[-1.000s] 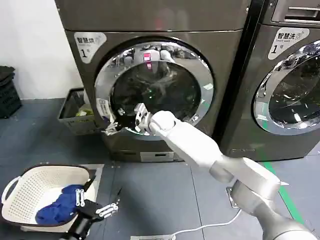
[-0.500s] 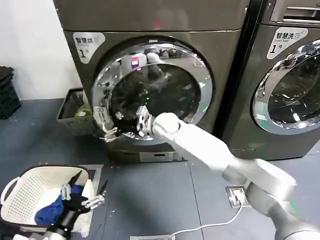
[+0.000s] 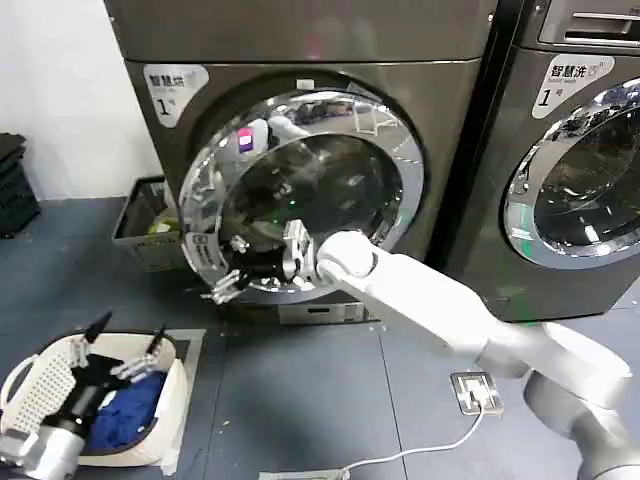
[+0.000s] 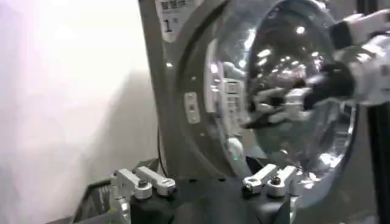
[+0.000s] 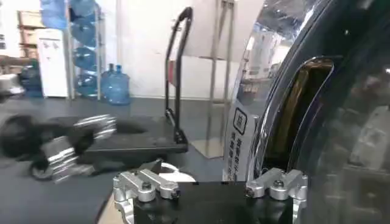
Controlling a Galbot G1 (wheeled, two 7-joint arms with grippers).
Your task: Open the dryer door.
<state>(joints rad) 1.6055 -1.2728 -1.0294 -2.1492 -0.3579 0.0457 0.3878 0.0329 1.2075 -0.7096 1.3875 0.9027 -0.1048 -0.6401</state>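
Nearest, the left gripper (image 3: 120, 352), fingers spread and empty, has been raised over the laundry basket (image 3: 30, 380), while farther off the dryer door (image 3: 300, 195) has been swung further ajar by the right gripper (image 3: 232, 270), whose grip cannot be told.

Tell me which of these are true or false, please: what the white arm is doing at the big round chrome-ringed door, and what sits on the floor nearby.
1. The right gripper is at the left rim of the chrome-ringed round dryer door. True.
2. The dryer door is fully shut, flush with the machine. False: its left edge stands out from the dark grey front.
3. The white perforated laundry basket holds blue cloth. True.
4. The left gripper touches the door. False: it hangs low over the basket, fingers spread.
5. The second grey machine stands with its door wide open. False: it looks closed.
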